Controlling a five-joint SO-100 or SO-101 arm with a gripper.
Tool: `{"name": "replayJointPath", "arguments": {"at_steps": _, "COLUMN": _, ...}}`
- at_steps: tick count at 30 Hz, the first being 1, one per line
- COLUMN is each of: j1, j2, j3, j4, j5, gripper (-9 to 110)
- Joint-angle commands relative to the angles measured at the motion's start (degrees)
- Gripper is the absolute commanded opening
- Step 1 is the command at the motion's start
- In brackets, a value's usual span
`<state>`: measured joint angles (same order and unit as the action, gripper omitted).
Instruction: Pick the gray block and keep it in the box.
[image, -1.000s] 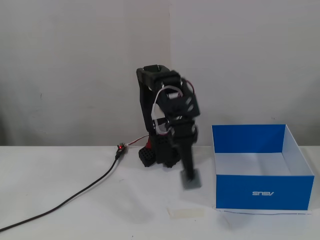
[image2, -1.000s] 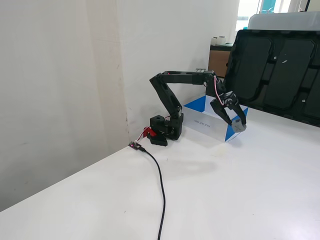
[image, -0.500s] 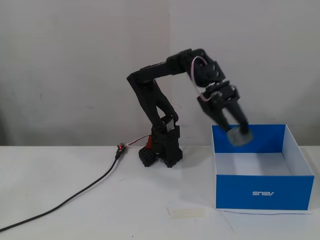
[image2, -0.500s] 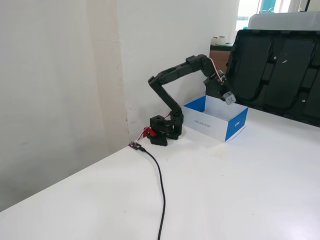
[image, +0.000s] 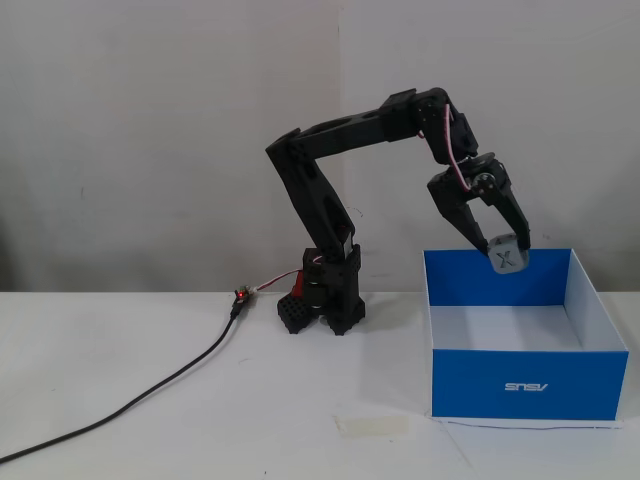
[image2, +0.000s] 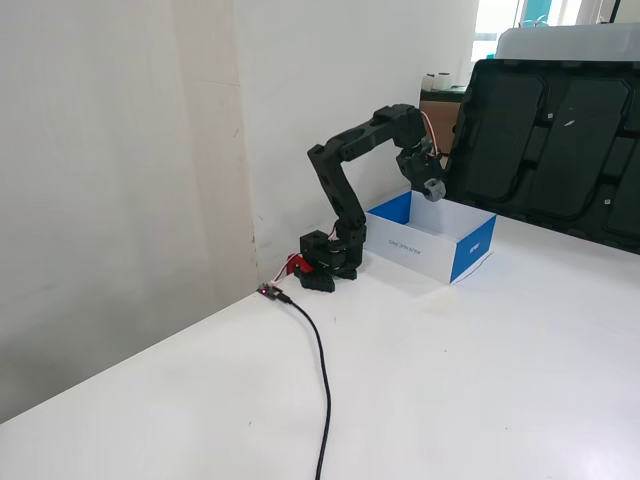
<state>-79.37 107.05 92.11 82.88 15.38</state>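
The gray block (image: 507, 257) is a small cube with cut-out faces, held in the air between the black fingers of my gripper (image: 504, 250), which is shut on it. It hangs above the open blue box (image: 520, 383), over the box's back part in a fixed view. In both fixed views the arm reaches out from its base toward the box. From the side, the gray block (image2: 433, 187) and gripper (image2: 431, 186) sit just above the box (image2: 470, 251), whose inside is white.
The arm's base (image: 322, 300) stands left of the box. A black cable (image: 150, 390) runs from a small red connector (image: 241, 295) across the white table. A strip of tape (image: 372, 425) lies in front. A dark panel (image2: 545, 140) leans behind the box.
The arm has carried the gray block through the air from left of the box to a spot over the box, and in the last half second moved it slightly further over the box.
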Motion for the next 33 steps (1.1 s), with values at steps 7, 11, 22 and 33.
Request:
{"name": "replayJointPath", "arguments": {"at_steps": 7, "j1": -0.9, "j2": -1.1, "j3": -4.9, "j4": 1.7, "j5": -1.7, "gripper": 21}}
{"name": "replayJointPath", "arguments": {"at_steps": 11, "j1": 0.2, "j2": -1.2, "j3": -4.8, "j4": 3.2, "j5": -3.3, "gripper": 21}}
{"name": "replayJointPath", "arguments": {"at_steps": 22, "j1": 16.5, "j2": 0.5, "j3": -7.3, "j4": 9.4, "j5": -15.5, "gripper": 2}}
{"name": "replayJointPath", "arguments": {"at_steps": 33, "j1": 42.7, "j2": 8.6, "j3": 1.1, "j4": 6.5, "j5": -24.5, "gripper": 0}}
